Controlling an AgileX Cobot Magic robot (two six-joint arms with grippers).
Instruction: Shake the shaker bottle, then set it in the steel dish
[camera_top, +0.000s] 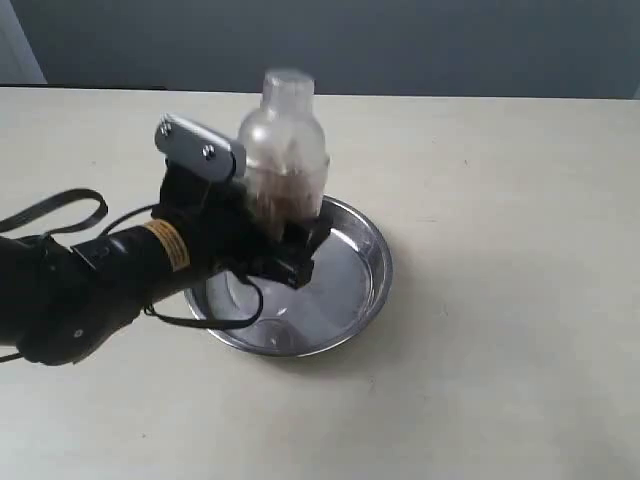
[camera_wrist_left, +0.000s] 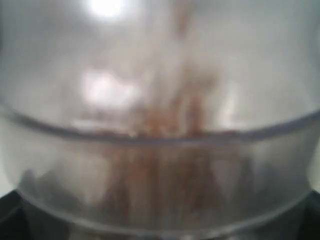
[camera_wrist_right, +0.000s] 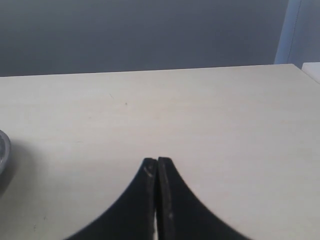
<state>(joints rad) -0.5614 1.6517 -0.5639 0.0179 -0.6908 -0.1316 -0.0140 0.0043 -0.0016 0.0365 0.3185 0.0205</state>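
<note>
The clear shaker bottle (camera_top: 283, 145) stands upright in the air above the steel dish (camera_top: 360, 290), blurred by motion, with brown pellets streaked inside it. My left gripper (camera_top: 283, 235) is shut on its lower body. In the left wrist view the shaker bottle (camera_wrist_left: 160, 150) fills nearly the whole picture, and the brown pellets (camera_wrist_left: 170, 130) smear up and down; the fingertips show at the two bottom corners. My right gripper (camera_wrist_right: 157, 161) is shut with nothing in it, high over bare table. Only the rim of the steel dish (camera_wrist_right: 2, 150) shows at the edge of the right wrist view.
The pale table (camera_top: 500, 180) spreads on all sides of the dish. A grey wall (camera_top: 400, 45) runs along the far edge. Black cables (camera_top: 60, 212) loop off the left arm. A pale upright panel (camera_wrist_right: 302, 32) stands beyond the table's corner.
</note>
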